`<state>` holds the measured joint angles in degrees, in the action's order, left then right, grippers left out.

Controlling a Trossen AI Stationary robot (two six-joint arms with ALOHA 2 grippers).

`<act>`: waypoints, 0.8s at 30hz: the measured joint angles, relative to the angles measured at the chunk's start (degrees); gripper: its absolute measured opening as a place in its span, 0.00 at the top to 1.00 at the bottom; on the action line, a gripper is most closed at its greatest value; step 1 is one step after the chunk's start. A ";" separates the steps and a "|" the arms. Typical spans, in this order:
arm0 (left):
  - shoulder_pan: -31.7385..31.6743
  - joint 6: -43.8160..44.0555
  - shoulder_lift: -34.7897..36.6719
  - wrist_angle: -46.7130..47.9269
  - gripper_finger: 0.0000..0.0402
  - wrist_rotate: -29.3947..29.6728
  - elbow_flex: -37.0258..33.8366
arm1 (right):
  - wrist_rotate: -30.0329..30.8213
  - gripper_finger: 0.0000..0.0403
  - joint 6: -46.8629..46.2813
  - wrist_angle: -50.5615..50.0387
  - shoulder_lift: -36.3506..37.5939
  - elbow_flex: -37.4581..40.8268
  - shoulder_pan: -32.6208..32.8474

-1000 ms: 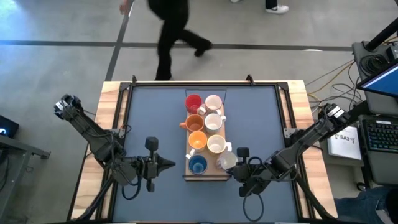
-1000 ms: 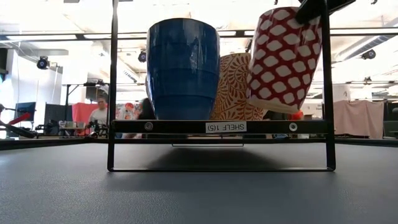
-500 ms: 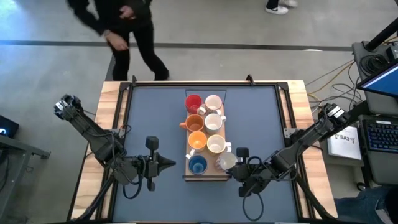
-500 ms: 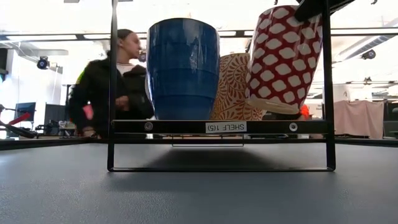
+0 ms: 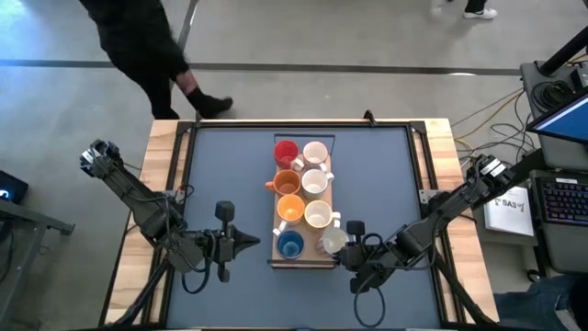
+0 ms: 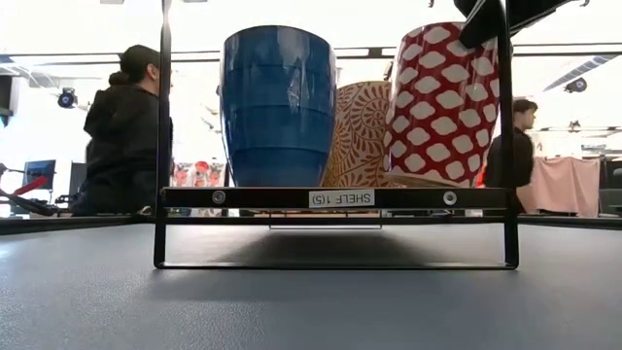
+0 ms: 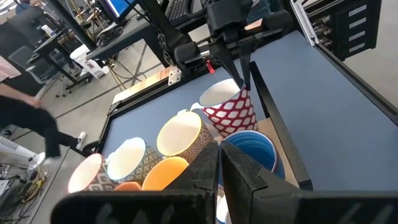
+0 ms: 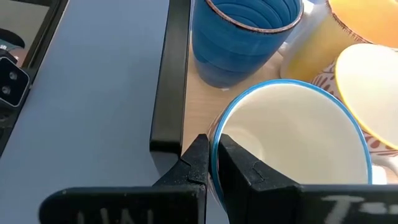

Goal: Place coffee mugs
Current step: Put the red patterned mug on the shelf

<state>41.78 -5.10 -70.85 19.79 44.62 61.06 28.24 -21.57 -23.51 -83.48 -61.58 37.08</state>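
**Rim-pinch on a glazed mug: how's it going to handle?**

Going left to right across the table. The left gripper (image 5: pixel 250 244) hangs just beside the shelf (image 5: pixel 276 262) on its left, doing nothing, its fingers pressed together on empty air.

On the shelf, the coffee mugs stand in two rows: the blue mug (image 5: pixel 291 244) at the near end, orange ones (image 5: pixel 290 208) behind it, a red one (image 5: pixel 286 151) at the far end, and white or cream ones (image 5: pixel 318 215) down the other row.

The right gripper (image 8: pixel 210 163) has the red-and-white patterned mug (image 6: pixel 442 97) pinched by its rim, one finger inside the wall and one outside. It sits at the near right corner of the shelf, just beside the blue one; I can't tell whether its base is fully down.

My take: it's stiff glazed ceramic, fairly heavy for its size, slick, and it chips. A rim pinch lets it swing, so I'd keep it upright, go slow, and watch for knocks against its neighbour and the black frame.
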 joint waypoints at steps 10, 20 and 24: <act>-0.07 -0.20 0.00 0.04 1.00 0.00 -0.02 | 0.35 0.90 2.46 0.41 0.00 0.00 -1.26; -0.07 -0.20 0.00 0.15 1.00 -0.01 -0.02 | 0.74 0.73 3.11 1.62 0.08 0.00 -2.29; -0.07 -0.20 0.00 0.17 1.00 0.00 -0.02 | 0.59 0.72 3.51 1.88 0.55 -1.00 -2.26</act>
<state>41.71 -5.30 -70.85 19.97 44.62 61.04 28.82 -18.06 -21.63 -82.94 -62.59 34.82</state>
